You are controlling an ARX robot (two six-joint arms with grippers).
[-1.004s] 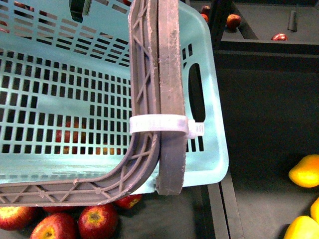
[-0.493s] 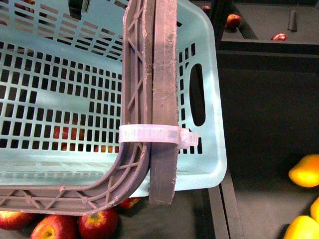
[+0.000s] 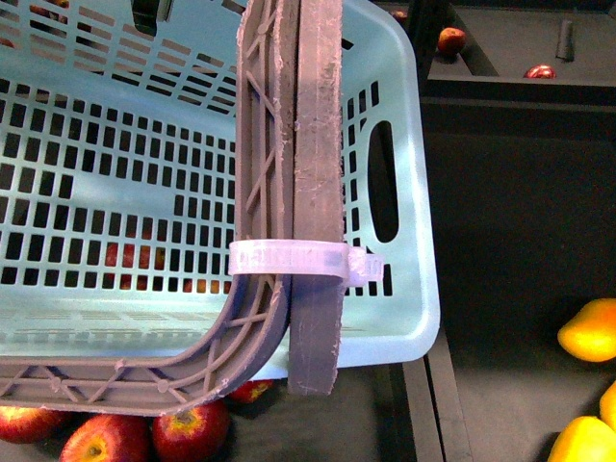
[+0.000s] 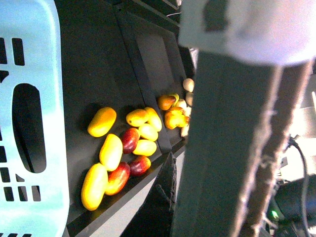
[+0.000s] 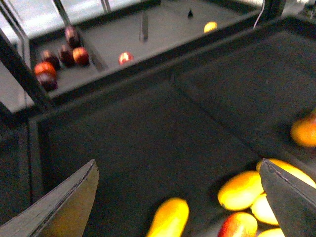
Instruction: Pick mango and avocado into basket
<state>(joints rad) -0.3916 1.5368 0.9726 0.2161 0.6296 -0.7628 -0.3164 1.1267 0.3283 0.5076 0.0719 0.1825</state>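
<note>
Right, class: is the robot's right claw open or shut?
Open. In the right wrist view the right claw has its fingers far apart, nothing gripped between them; only dark tray floor and mangoes lie beyond.

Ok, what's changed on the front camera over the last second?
The basket drifted slightly left and down in the front view. Its zip tie now sits lower, and the basket covers more of the red apples beneath. Most of that happened early; it has barely moved in the last half second. The mangoes at the right lie as before. Nothing was visibly picked up or released.
</note>
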